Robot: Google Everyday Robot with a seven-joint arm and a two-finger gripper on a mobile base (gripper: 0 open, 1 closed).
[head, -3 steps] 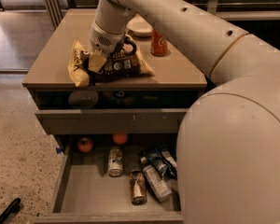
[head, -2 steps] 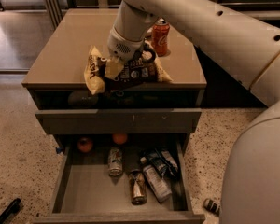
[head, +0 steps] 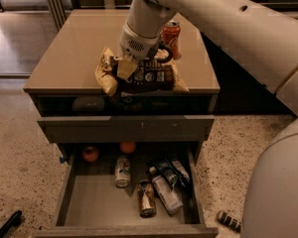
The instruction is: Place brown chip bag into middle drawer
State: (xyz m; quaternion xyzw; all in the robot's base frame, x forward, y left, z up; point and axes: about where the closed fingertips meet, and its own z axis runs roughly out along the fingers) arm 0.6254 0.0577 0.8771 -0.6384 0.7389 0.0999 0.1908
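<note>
Since the earlier frames the arm has swung toward the picture's right and carried the brown chip bag (head: 149,78) with it, a little way along the front edge of the bench (head: 64,58), where the bag's lower ends overhang; the gripper (head: 131,66) sits right on top of the bag, its jaws closed on the crumpled upper middle, and the bag hangs beneath them with one cream-tan end drooping to one side and the other splayed out opposite; an orange soda can (head: 171,33) stands just behind the jaws, close to the bag but seemingly apart from it; directly below the jaws comes a shut grey drawer front (head: 124,129), and lower again, nearer the camera, the middle drawer (head: 89,202) is pulled wide open, its far half holding a red fruit (head: 91,153), an orange one (head: 127,147), a can (head: 122,165), a bottle (head: 146,198) and dark snack packets (head: 166,182), its near half bare; the bag should prove light, soft and full of air, its film slick and crinkly, its contents easily crushed, so a pinch on a gathered fold near the middle looks right, firm enough not to slip yet not squeezing the chips; it is dark brown in the centre with pale lettering, cream-tan at both ends, and far wider than the can.
</note>
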